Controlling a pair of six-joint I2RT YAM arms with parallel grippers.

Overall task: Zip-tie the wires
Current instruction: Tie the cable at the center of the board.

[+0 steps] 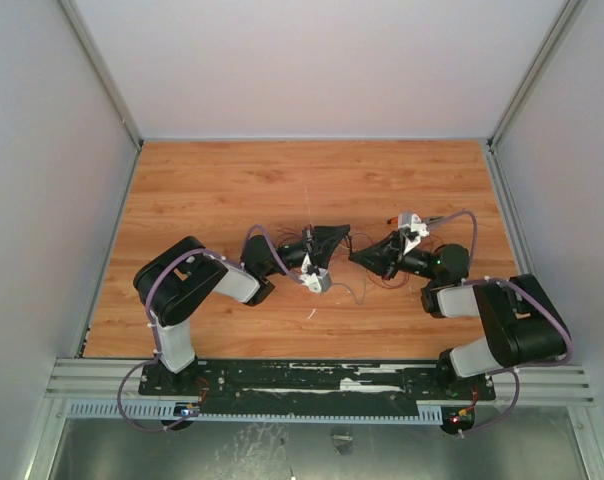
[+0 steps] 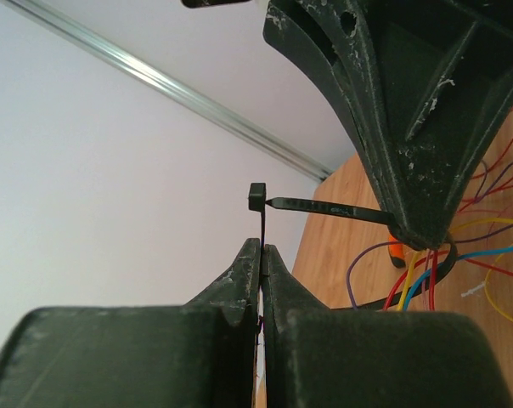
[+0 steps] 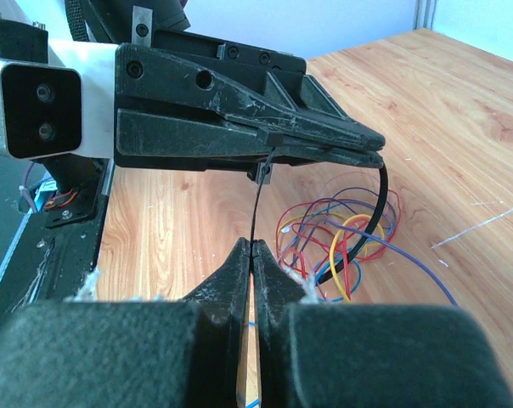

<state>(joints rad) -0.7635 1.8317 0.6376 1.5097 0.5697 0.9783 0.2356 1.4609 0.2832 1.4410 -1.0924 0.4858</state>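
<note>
From above, the left gripper (image 1: 342, 238) and the right gripper (image 1: 356, 256) are meeting tip to tip over the counter (image 1: 212, 190). In the left wrist view, the left jaws are pinching the zip tie (image 2: 262, 223) just below its head. In the right wrist view, the right jaws are clamping its tail, and the strip is curving down among the wires (image 3: 341, 242).

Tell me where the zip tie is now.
In the middle of the top view, the zip tie is held by both tools: the left tool grips it just below its head, the right tool its tail, above the wires.
</note>
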